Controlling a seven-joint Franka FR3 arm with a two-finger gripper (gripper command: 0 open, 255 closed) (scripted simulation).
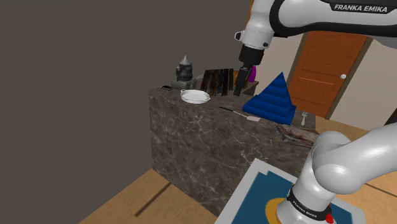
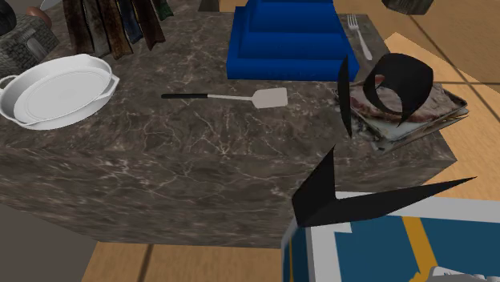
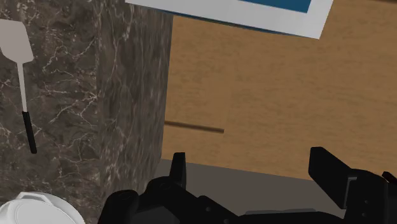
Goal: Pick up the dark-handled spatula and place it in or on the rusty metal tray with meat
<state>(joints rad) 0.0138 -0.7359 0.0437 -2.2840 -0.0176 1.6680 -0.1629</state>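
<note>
We see the all-black two-finger gripper [image 3: 249, 159] hanging over the edge of the dark marbled stone counter [image 2: 200, 168], fingers spread and holding nothing. The dark-handled spatula with a pale flat blade [image 2: 228, 97] lies flat on the counter (in front of the blue stepped pyramid [image 2: 280, 40]), between the white oval dish [image 2: 56, 90] and the rusty metal tray of meat [image 2: 445, 112].

Tray [image 2: 453, 102]: middle masked by black shapes [image 2: 421, 84], second exterior view. White dish [image 3: 32, 210]: mostly cut off by the edge in my wrist view. Blue stepped block [image 2: 280, 40]: top cropped, second exterior view.
</note>
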